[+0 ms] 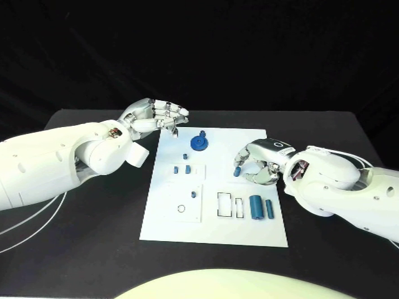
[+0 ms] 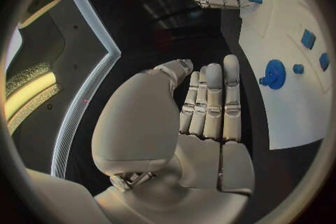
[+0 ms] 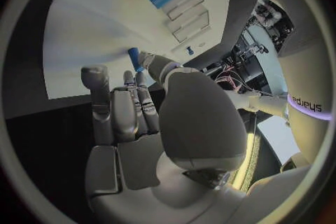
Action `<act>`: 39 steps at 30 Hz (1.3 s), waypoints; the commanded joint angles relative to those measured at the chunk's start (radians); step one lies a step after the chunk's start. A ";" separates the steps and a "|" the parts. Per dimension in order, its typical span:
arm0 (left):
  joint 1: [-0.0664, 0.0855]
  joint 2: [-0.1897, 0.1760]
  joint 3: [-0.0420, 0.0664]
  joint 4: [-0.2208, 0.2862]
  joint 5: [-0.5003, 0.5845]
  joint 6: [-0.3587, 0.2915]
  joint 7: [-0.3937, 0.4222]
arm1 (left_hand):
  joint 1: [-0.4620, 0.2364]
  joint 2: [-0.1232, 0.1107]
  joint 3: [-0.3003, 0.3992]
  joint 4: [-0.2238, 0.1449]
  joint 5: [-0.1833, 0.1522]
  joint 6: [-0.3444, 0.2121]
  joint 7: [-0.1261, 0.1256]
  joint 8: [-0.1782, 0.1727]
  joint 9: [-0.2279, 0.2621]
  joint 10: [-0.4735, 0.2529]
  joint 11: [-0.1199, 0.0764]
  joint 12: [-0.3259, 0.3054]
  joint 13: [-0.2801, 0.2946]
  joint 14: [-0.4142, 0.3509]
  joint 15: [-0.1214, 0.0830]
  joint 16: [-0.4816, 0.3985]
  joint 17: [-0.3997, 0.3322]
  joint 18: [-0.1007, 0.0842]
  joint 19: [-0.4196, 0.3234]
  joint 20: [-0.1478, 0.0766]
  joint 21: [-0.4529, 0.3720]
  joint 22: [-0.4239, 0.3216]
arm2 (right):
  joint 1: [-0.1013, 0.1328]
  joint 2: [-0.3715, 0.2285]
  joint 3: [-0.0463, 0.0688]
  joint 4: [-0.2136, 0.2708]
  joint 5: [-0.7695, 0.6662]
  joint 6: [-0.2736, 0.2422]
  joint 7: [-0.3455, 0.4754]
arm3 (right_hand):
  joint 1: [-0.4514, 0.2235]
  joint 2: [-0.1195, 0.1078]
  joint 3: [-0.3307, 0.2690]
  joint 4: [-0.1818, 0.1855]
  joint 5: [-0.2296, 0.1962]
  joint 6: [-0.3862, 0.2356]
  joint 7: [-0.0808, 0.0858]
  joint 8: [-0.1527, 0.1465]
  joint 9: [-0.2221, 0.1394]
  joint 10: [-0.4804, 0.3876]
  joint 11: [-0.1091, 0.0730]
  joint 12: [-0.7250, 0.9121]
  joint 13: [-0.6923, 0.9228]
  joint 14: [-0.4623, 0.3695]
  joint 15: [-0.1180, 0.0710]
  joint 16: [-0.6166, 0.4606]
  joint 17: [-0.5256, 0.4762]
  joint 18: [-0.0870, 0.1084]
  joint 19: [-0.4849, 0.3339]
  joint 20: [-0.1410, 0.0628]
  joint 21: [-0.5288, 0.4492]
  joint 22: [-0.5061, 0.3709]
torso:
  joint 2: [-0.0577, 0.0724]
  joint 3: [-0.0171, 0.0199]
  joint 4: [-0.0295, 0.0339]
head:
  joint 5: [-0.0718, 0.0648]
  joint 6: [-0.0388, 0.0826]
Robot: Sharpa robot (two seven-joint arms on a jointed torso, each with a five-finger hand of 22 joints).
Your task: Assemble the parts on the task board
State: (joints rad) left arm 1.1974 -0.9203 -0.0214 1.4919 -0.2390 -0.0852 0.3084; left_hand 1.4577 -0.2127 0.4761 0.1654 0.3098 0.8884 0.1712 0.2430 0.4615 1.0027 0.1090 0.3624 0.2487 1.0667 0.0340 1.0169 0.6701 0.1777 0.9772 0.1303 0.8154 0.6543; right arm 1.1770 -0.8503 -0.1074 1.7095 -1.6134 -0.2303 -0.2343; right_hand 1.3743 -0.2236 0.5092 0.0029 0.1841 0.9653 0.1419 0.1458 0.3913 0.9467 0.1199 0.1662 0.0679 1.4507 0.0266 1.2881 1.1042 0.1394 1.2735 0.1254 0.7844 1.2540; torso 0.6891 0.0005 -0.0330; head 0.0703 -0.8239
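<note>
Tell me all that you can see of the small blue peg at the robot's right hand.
The small blue peg is a short, plain blue cylinder that looks like plastic. The right hand reaches for it with its fingers still open, and the peg is seen against the task board near the right edge. Whether it touches the board cannot be told.

Premises: robotics lab or test cell. Evidence: black table [image 1: 91, 249] against a black backdrop [image 1: 199, 50]; white task board [image 1: 216, 230] at centre; cable run [image 1: 20, 230] at 8 o'clock; equipment rack [image 3: 262, 39] behind the right arm.
</note>
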 commanded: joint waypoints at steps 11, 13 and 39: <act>0.000 -0.001 0.000 0.002 -0.001 0.019 0.005 | 0.008 0.004 -0.002 -0.004 0.006 0.002 0.004 -0.004 -0.001 0.004 0.002 -0.004 -0.001 -0.004 0.004 -0.005 -0.001 0.006 0.005 0.000 -0.004 0.000 | -0.006 0.033 -0.002 -0.022 -0.023 -0.014 -0.002 | 0.011 0.014 0.012 0.010 0.002 0.012 0.002 -0.003 -0.004 0.031 -0.006 0.027 0.002 0.013 0.000 0.012 0.015 -0.007 0.025 -0.003 0.041 0.018 | 0.001 0.0013 0.0000 | -0.002 -0.001; 0.000 -0.001 0.000 0.002 -0.001 0.020 0.005 | 0.008 0.004 -0.002 -0.004 0.006 0.002 0.004 -0.004 -0.001 0.004 0.002 -0.004 -0.001 -0.004 0.004 -0.005 -0.001 0.006 0.005 0.000 -0.004 0.000 | -0.007 0.038 -0.002 -0.027 -0.022 -0.015 -0.002 | 0.011 0.014 0.015 0.011 0.002 0.012 0.001 -0.003 -0.004 0.034 -0.007 0.028 0.002 0.014 -0.001 0.013 0.016 -0.007 0.027 -0.003 0.043 0.019 | 0.000 0.0010 -0.0001 | -0.002 -0.001; 0.000 -0.001 0.000 0.001 -0.001 0.025 -0.001 | 0.008 0.005 -0.004 -0.004 0.006 0.003 0.004 -0.005 -0.002 0.006 0.002 -0.006 -0.003 -0.006 0.004 -0.007 -0.002 0.006 0.004 0.000 -0.005 -0.001 | -0.017 0.058 -0.006 -0.061 -0.025 -0.009 -0.005 | 0.006 0.018 0.083 0.021 -0.006 0.047 0.007 0.016 0.002 0.126 -0.026 0.043 0.001 0.028 -0.018 0.024 0.032 -0.017 0.058 -0.018 0.097 0.049 | 0.000 0.0007 -0.0006 | -0.006 -0.005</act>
State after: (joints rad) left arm 1.1974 -0.9220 -0.0215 1.4920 -0.2390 -0.0804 0.3047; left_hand 1.4577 -0.2127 0.4762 0.1654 0.3098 0.8884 0.1712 0.2430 0.4603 1.0027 0.1090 0.3627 0.2468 1.0667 0.0341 1.0131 0.6687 0.1776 0.9772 0.1303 0.8154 0.6543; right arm 1.1615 -0.7938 -0.1134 1.6478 -1.6277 -0.2341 -0.2399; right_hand 1.3806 -0.2172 0.5867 0.0249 0.1840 1.0053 0.1523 0.1573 0.3922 1.0651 0.0946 0.2028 0.0689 1.4685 0.0158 1.3056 1.1352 0.1393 1.3237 0.1074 0.8770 1.3018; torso 0.6886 0.0013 -0.0337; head 0.0649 -0.8296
